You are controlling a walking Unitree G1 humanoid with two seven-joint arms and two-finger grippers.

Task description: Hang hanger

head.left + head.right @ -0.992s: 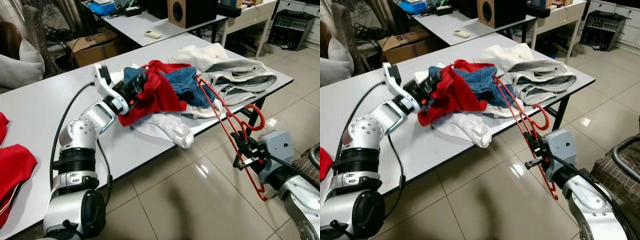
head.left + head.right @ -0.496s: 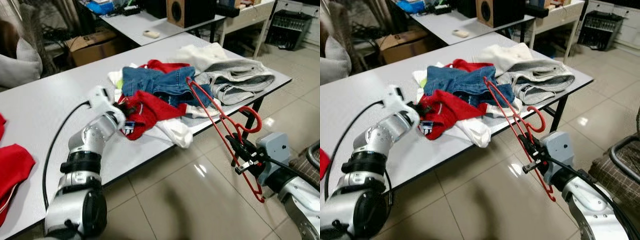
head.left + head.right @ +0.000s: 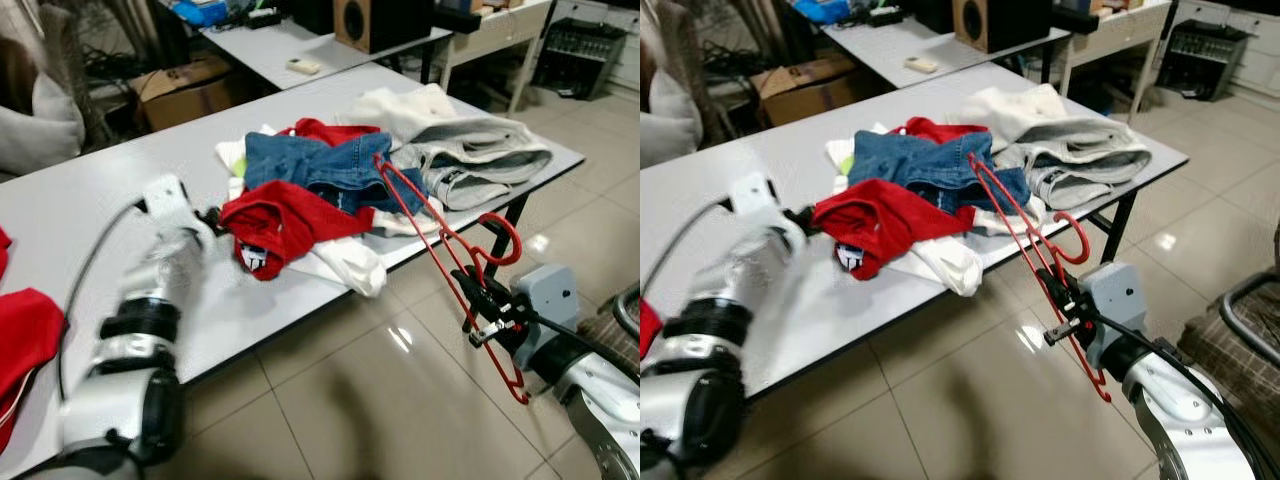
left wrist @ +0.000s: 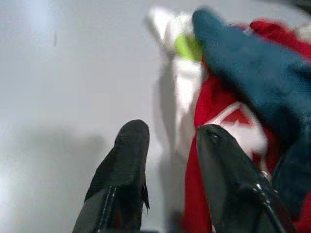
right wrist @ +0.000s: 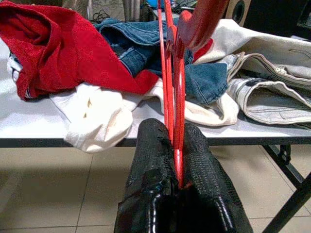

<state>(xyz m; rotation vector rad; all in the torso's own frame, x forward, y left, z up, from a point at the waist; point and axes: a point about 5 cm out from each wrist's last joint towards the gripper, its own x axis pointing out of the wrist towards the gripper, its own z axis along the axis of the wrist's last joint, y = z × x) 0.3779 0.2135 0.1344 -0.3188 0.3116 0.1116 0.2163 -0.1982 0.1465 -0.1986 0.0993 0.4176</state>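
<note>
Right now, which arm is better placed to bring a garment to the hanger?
Left. The left gripper is open above the table beside the red garment; the right gripper is shut on the red hanger off the table edge.

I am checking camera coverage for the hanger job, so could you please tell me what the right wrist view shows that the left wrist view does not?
The right wrist view alone shows the right gripper shut on the red plastic hanger, the pale grey trousers and the tiled floor under the table edge.

The left wrist view alone shows the left gripper, fingers apart, low over bare grey tabletop, and a yellow-green scrap of cloth.

Both show the red garment, the blue jeans and white cloth in the pile.
</note>
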